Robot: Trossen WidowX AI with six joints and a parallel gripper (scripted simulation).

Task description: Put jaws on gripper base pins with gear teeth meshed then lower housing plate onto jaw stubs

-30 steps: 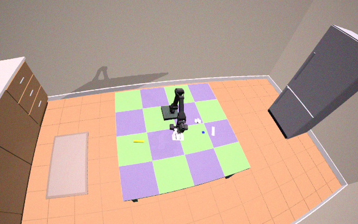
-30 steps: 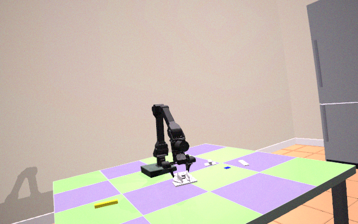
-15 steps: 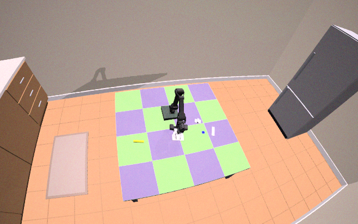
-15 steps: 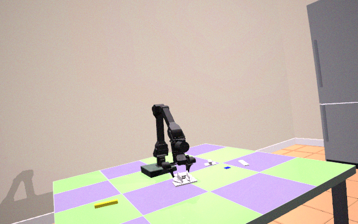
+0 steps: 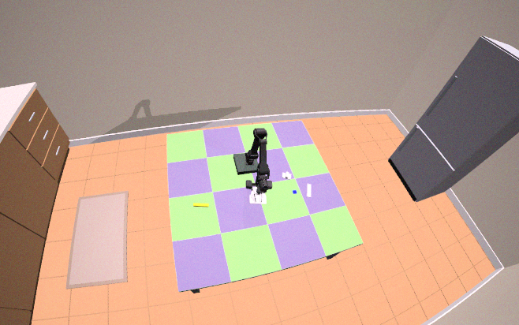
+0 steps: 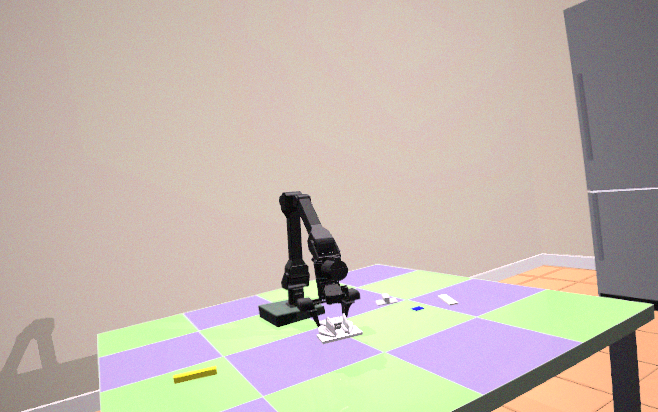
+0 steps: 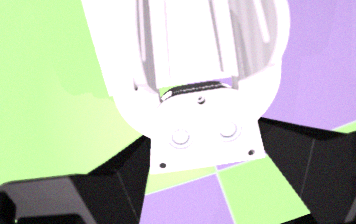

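Observation:
The white gripper base (image 5: 258, 201) (image 6: 341, 338) lies on the checked table top. In the wrist view, a white left jaw (image 7: 131, 111) and a white right jaw (image 7: 269, 89) flank its middle. The white housing plate (image 7: 205, 151) lies across their near ends, with small dark holes and two round features that look like the stub tops. My gripper (image 5: 259, 192) (image 6: 332, 320) (image 7: 200, 130) points down and is shut on the housing plate, one finger at each side edge. Whether the plate is fully seated and level, and how the gear teeth meet, cannot be told.
A small white part (image 5: 286, 175) (image 6: 386, 300), a blue square (image 5: 294, 192) (image 6: 418, 308) and a white bar (image 5: 309, 190) (image 6: 447, 299) lie to the right. A yellow bar (image 5: 201, 205) (image 6: 195, 375) lies to the left. The dark arm base (image 5: 244, 168) (image 6: 277, 316) stands behind.

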